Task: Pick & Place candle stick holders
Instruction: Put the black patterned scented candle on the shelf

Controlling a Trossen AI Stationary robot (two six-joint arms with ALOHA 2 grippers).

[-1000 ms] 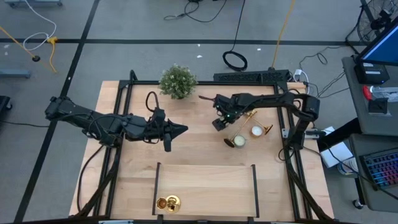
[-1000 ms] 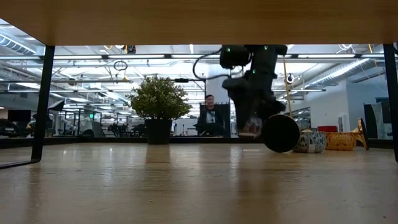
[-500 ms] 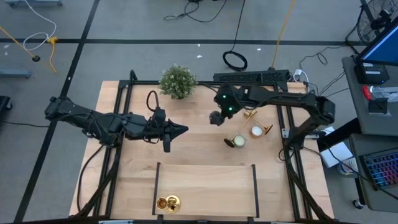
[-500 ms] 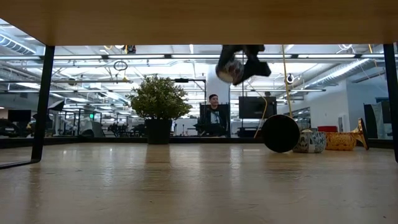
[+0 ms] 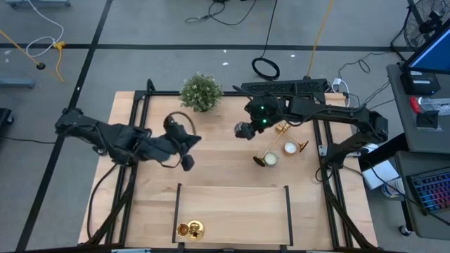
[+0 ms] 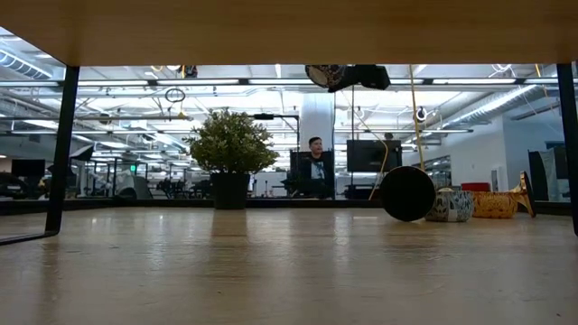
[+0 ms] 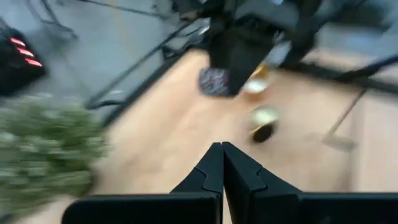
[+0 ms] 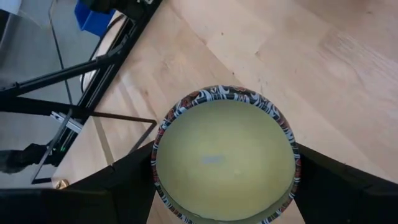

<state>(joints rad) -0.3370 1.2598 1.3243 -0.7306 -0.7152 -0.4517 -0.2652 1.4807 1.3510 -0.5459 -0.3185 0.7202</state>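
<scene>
On the wooden table (image 5: 225,204), left fingers (image 7: 221,163) clenched empty; right fingers (image 8: 118,186) grasp a patterned candle (image 8: 224,152).

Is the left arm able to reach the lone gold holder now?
Probably yes: only bare table and the raised shelf lie between the left gripper and the gold holder, but its jaws are shut and must open first.
</scene>
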